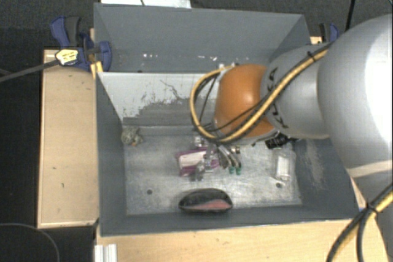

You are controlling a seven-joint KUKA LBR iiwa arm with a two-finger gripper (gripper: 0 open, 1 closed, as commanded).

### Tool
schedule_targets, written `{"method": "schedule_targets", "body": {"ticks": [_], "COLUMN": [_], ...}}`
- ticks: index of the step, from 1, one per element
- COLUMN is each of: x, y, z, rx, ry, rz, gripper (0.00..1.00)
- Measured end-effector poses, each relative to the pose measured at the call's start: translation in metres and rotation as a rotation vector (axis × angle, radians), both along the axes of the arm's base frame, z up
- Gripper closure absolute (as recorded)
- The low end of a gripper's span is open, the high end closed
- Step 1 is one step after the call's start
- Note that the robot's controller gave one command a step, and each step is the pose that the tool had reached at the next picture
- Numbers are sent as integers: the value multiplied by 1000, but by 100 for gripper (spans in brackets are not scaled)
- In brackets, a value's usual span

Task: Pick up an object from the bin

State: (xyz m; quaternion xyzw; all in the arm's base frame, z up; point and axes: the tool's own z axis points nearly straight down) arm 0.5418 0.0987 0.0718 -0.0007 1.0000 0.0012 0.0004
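Note:
My gripper [213, 155] hangs low over the middle of the bin floor, just under the arm's orange cover. A small purple and white object [190, 161] lies right against its left side; whether it is gripped cannot be told. Two thin pieces with green tips [235, 168] poke out at the gripper's lower right. A dark oval object with a pinkish underside [206, 200] lies near the front wall, just below the gripper.
A small white tube [282, 167] lies at the right of the floor, with a small black piece [276, 142] above it by the arm. A grey crumpled bit [130, 137] sits in the far left corner. The arm covers the bin's right side.

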Motion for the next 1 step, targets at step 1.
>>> {"method": "schedule_targets", "body": {"ticks": [1], "x": [8], "y": [-37], "z": [165], "rx": [-2], "ry": [-9], "rz": [28], "gripper": [100]}}
